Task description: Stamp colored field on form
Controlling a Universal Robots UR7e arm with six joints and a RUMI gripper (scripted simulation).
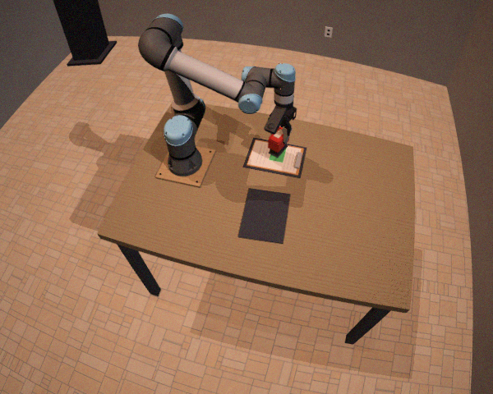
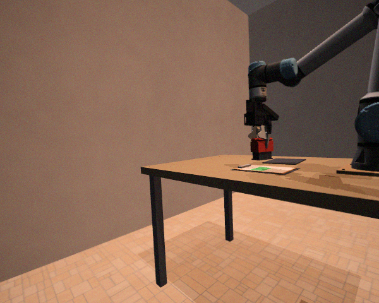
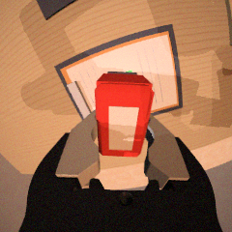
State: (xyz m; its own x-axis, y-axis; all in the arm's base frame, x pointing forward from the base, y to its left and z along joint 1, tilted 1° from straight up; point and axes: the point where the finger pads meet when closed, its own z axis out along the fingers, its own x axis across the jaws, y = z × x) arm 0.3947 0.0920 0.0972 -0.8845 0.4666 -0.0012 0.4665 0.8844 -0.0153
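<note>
We see the black two-jaw gripper (image 2: 261, 134) hanging straight down from the arm's wrist, its grey fingers pinched on the sides of the red box-shaped stamp w/ dark base (image 2: 261, 148); the jaws stand partway apart w/ the stamp body between them. In the wrist view the stamp (image 3: 124, 113) fills the frame centre, its pale rectangular top panel facing us, upright in the grip. Just beyond it, in the upper half of that frame, lies the white lined form on an orange-and-dark-bordered clipboard (image 3: 145, 58), and only a sliver of the green field (image 3: 130, 72) peeks out past the stamp's far edge, so the stamp sits over the field. In the top view the stamp (image 1: 276, 142) is at centre frame above the form (image 1: 264, 158), w/ part of the green field (image 1: 275, 157) showing at its lower side. In the exterior view the stamp's base looks clear of the paper, above the tabletop, but we can't tell the gap for sure from that angle. The dark grey rectangular mat (image 1: 264, 215) lies below the form in the top view, near it but apart, on the brown wooden table (image 1: 348, 237). The arm's base (image 1: 182, 157) stands on a tan plate to the left of the form.
</note>
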